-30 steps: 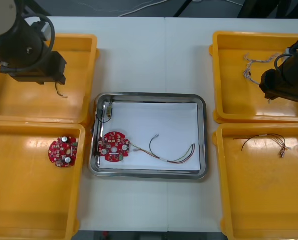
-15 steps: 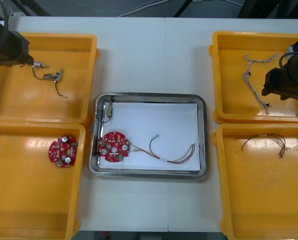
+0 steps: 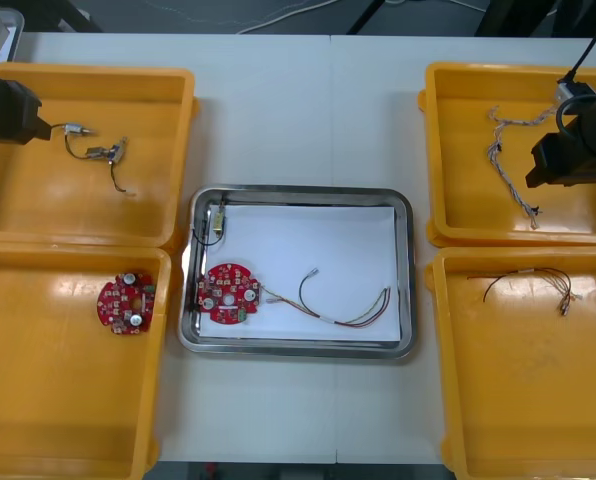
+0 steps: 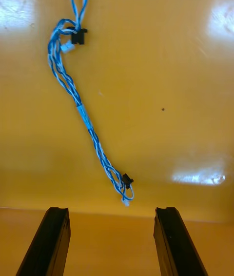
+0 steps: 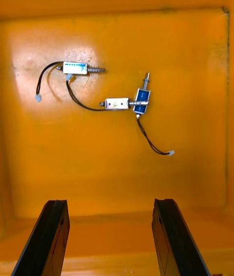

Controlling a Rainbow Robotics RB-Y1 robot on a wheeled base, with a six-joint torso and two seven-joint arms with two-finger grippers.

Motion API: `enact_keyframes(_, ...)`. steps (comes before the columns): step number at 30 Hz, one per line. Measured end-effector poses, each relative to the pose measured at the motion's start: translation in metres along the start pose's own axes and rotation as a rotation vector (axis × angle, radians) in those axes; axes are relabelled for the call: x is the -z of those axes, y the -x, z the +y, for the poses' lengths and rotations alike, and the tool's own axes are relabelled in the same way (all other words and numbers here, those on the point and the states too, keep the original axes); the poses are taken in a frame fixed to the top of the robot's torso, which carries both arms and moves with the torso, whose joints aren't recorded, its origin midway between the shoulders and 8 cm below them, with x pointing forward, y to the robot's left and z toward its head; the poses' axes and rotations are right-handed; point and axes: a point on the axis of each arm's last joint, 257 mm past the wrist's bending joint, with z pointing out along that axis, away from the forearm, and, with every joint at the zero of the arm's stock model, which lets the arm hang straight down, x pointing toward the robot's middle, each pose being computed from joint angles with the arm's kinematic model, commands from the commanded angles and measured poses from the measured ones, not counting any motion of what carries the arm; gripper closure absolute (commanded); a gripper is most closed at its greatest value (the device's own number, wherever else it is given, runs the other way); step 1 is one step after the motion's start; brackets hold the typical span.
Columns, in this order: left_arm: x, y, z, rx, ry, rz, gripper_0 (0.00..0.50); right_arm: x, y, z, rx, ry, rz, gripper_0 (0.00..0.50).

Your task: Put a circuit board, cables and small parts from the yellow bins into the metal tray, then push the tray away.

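The metal tray [image 3: 403,205] in the middle holds a round red circuit board [image 3: 228,293], a red and yellow cable [image 3: 340,308] and a small metal part [image 3: 216,218] on a black lead. My right gripper [image 4: 112,217] hangs open above the back right yellow bin [image 3: 448,150]. The twisted blue and white cable [image 4: 83,110] lies flat just beyond its fingertips [image 4: 48,237], and it also shows stretched out in the bin [image 3: 508,165]. My left gripper [image 5: 111,207] stands open over the back left yellow bin [image 3: 168,150]. Three small metal parts [image 5: 126,104] on black leads lie ahead of it.
A second red circuit board [image 3: 125,303] lies in the front left bin [image 3: 68,420]. A black cable [image 3: 538,282] rests in the front right bin [image 3: 518,400]. Bare table lies in front of and beyond the tray.
My left arm has drawn back to the left, uncovering the small metal parts. My right gripper has opened and shifted slightly right; the twisted cable now lies stretched out in its bin.
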Motion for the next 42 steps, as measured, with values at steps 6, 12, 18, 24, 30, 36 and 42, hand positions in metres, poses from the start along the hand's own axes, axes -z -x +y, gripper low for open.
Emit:
enact_keyframes(6, -0.009, 0.011, -0.013, -0.076, -0.016, -0.043, 0.0, -0.006, 0.02, 0.011, 0.046, 0.022, -0.035, 0.0)
enact_keyframes(12, -0.027, 0.015, -0.022, -0.096, -0.031, -0.067, 0.0, -0.016, 0.031, 0.025, 0.069, 0.027, -0.063, 0.0)
enact_keyframes(18, -0.049, 0.007, -0.017, -0.334, -0.049, -0.047, 0.0, -0.026, 0.037, 0.033, 0.11, 0.022, -0.092, 0.0)
enact_keyframes(24, -0.059, -0.003, -0.012, -0.694, -0.063, -0.028, 0.0, -0.036, 0.037, 0.027, 0.246, 0.011, -0.093, 0.0)
enact_keyframes(30, -0.074, -0.02, 0.0, -0.653, -0.087, 0.023, 0.0, -0.046, 0.033, 0.016, 0.24, 0.012, -0.081, 0.0)
enact_keyframes(36, -0.094, -0.028, 0.015, -0.586, -0.112, 0.052, 0.0, -0.056, 0.032, 0.018, 0.221, 0.023, -0.084, 0.0)
enact_keyframes(42, -0.1, -0.022, 0.016, -0.724, -0.135, 0.042, 0.0, -0.066, 0.03, 0.02, 0.215, 0.025, -0.084, 0.0)
